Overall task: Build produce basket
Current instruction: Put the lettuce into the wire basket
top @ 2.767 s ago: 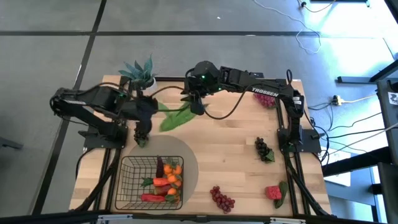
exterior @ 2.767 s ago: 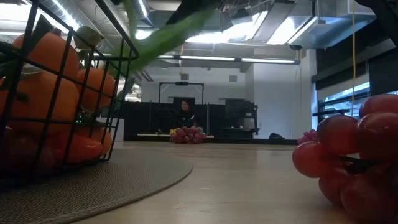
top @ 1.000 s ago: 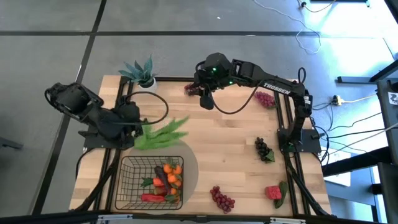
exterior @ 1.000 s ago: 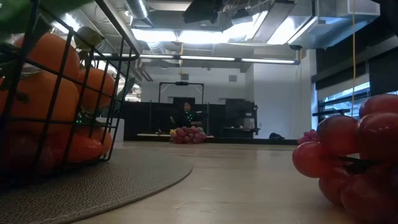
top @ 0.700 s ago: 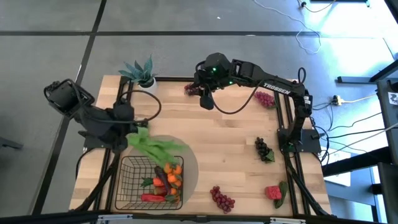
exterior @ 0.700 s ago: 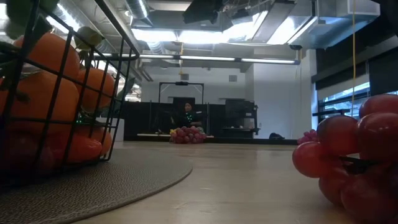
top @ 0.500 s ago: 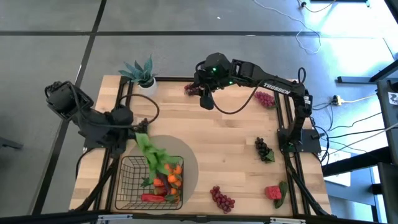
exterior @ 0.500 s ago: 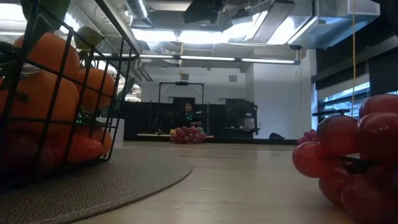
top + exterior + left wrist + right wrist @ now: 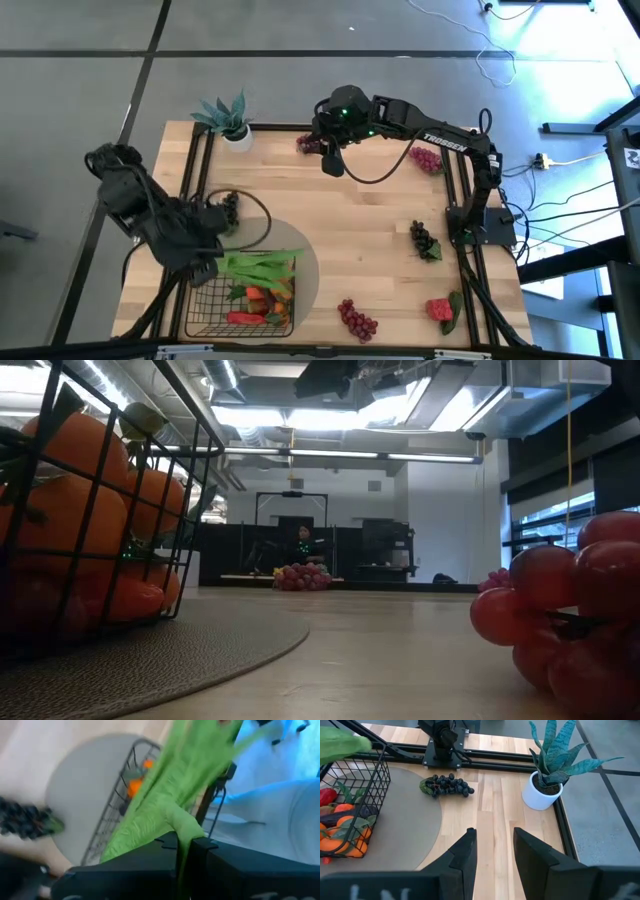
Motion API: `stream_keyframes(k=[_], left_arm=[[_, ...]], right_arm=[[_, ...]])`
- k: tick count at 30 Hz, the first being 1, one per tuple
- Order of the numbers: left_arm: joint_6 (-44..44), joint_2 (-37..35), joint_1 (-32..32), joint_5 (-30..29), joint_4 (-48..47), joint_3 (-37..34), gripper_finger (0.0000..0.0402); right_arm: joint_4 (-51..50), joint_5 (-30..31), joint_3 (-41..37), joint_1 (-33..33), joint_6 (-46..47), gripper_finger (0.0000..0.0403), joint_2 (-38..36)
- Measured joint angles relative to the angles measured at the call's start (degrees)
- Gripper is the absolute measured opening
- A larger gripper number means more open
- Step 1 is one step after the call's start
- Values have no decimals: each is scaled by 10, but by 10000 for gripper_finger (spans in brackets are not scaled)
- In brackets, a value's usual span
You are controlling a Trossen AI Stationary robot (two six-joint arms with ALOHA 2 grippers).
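The dark wire basket (image 9: 215,300) stands on the grey round mat (image 9: 305,262) at the table's near left and holds orange, red and purple produce (image 9: 268,292). My left gripper (image 9: 212,263) is at the basket's far left corner, shut on a bunch of long green bean pods (image 9: 258,263) that reaches rightward across the basket's far part. Whether the pods touch the rim I cannot tell. My right gripper (image 9: 331,165) hovers open over the table's far middle, near a small grape bunch (image 9: 307,143). My left gripper pinches the green bean pods between its two fingers at their narrow stem end (image 9: 183,834). It points mostly down, coming from the table's left side. The pods (image 9: 180,785) fan out away from the fingers over the basket (image 9: 120,805).
A dark grape bunch (image 9: 228,204) lies on the mat's far edge beside the left arm. The teal potted plant (image 9: 228,118) stands at the far left corner. Purple grapes (image 9: 428,158), dark grapes (image 9: 424,240), red grapes (image 9: 357,319) and a strawberry (image 9: 441,309) lie on the right half.
My left gripper has moved toward the near edge, from beside the mat's far side to the basket's far left corner. It has stayed shut on the green pods, carrying them over the basket. The pods have swung from slanting toward the near edge to lying across the basket.
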Motion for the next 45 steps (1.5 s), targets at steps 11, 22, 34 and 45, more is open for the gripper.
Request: stream_keyframes(k=[11, 22, 34, 45], left_arm=[[-66, 48, -37, 6, -8, 0, 0], [-59, 81, -38, 2, -37, 0, 0], [-115, 80, -38, 11, -37, 0, 0], [-235, 80, -36, -53, -37, 0, 0]], right_arm=[[-9, -9, 0, 0, -1, 113, 0], [-29, -55, 0, 0, -17, 113, 0], [-30, -55, 0, 0, -17, 113, 0], [-54, -173, 0, 0, -46, 113, 0]])
